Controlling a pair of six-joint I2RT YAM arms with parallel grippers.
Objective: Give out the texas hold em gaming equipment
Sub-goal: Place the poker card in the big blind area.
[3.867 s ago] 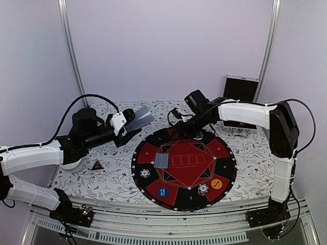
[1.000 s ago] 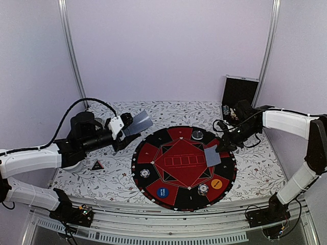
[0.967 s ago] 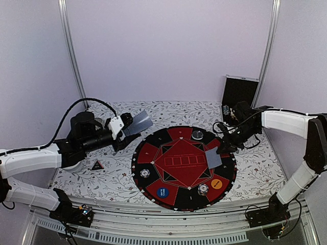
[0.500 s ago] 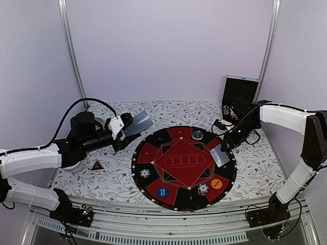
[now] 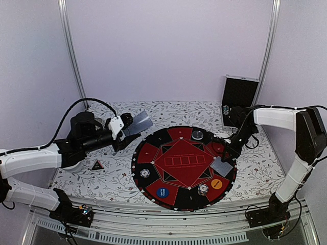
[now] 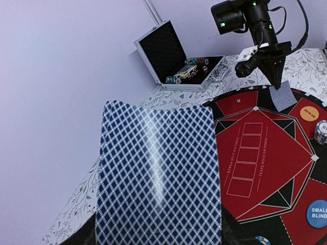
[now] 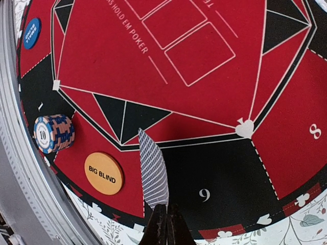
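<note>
My left gripper (image 5: 126, 123) is shut on a stack of playing cards (image 5: 139, 123) with blue-checked backs, held up left of the round poker mat (image 5: 176, 133). Those cards (image 6: 159, 173) take up the lower middle of the left wrist view and hide the fingers. My right gripper (image 5: 231, 152) is shut on a single card (image 5: 223, 166) over the mat's near-right part. The right wrist view shows this card (image 7: 152, 174) edge-on, pinched in the gripper (image 7: 166, 217), over the black segment 9 beside the orange marker disc (image 7: 103, 173). A blue marker disc (image 5: 162, 192) lies at the mat's near edge.
Chip stacks stand on the mat at the near left (image 5: 145, 173), near middle (image 5: 203, 189) and far side (image 5: 197, 134). The open black case (image 5: 240, 92) with chips stands at the back right. A small black triangular piece (image 5: 96, 165) lies left of the mat.
My right gripper has carried the single card from the mat's right edge toward the near right, close to the orange disc. The left arm and its cards have not moved.
</note>
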